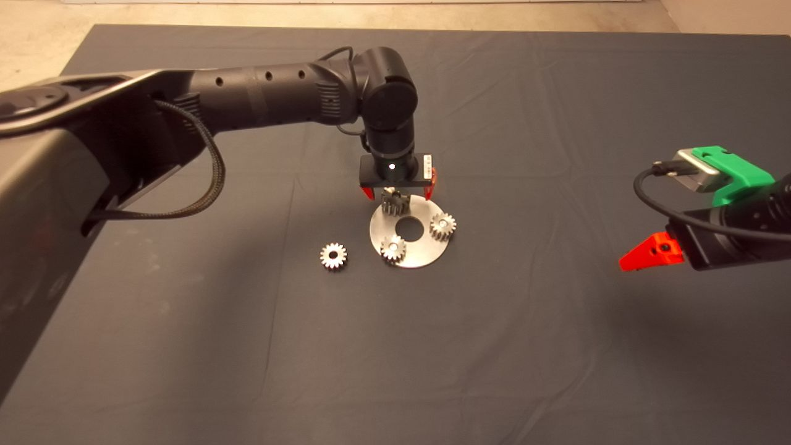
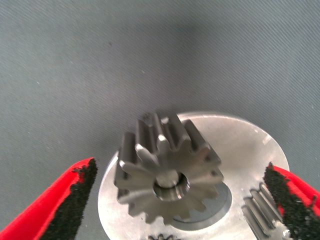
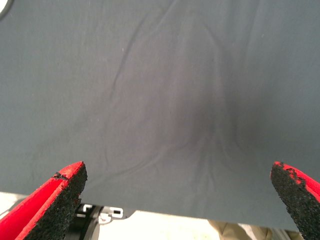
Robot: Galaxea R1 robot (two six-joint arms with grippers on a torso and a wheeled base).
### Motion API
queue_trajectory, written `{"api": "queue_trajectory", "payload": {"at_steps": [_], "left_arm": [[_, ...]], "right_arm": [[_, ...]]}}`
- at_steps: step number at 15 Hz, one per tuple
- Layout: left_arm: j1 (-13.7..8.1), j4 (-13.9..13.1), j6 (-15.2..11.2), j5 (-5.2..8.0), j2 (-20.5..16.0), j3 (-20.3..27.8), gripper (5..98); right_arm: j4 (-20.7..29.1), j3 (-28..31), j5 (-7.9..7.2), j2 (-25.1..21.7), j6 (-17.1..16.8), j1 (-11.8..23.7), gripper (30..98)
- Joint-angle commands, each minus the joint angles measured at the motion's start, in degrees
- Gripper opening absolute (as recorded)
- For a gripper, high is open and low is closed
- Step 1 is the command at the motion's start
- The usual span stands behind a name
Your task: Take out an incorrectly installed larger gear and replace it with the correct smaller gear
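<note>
The larger gear (image 1: 392, 203) stands upright on a pin at the far edge of a round silver plate (image 1: 420, 252). My left gripper (image 1: 398, 193) hangs straight above it, open, with one red finger on each side and a clear gap to the teeth. In the left wrist view the larger gear (image 2: 167, 175) shows its coarse teeth and bore between the black pads (image 2: 75, 200), on the plate (image 2: 240, 145). The smaller gear (image 1: 334, 255) lies loose on the mat, left of the plate. My right gripper (image 1: 642, 254) waits open at the right edge, over bare mat (image 3: 177, 170).
Two more fine-toothed gears sit on the plate, one at its right side (image 1: 443, 226) and one at its near edge (image 1: 393, 248). The plate has a round centre hole (image 1: 410, 229). In the left wrist view one of these gears (image 2: 260, 212) lies close to a pad.
</note>
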Motion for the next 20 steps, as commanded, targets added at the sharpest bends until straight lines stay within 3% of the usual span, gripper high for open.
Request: {"api": "queue_trajectory", "payload": {"at_steps": [1, 6, 11, 14, 20], "left_arm": [[-0.69, -0.27, 0.06, -0.01, 0.28, 0.96, 84.8], [-0.70, -0.36, 0.06, -0.11, 0.28, 0.98, 75.4], [-0.79, -0.54, 0.06, 0.13, 0.28, 0.96, 74.3], [-0.79, -3.06, 0.16, 0.68, 0.19, 1.54, 69.8], [-0.79, -4.23, -0.03, 1.47, -0.33, 3.51, 60.4]], "right_arm": [[1.32, 0.02, -0.86, -0.07, -0.26, 1.72, 97.1], [1.49, 0.12, -0.86, -0.16, -0.26, 1.72, 97.1], [1.49, -0.05, -0.86, 0.01, -0.26, 1.72, 97.1], [1.40, -0.05, -0.86, 0.10, -0.26, 1.72, 97.1], [1.40, -0.49, -0.86, -0.07, -0.26, 1.72, 97.1]]}}
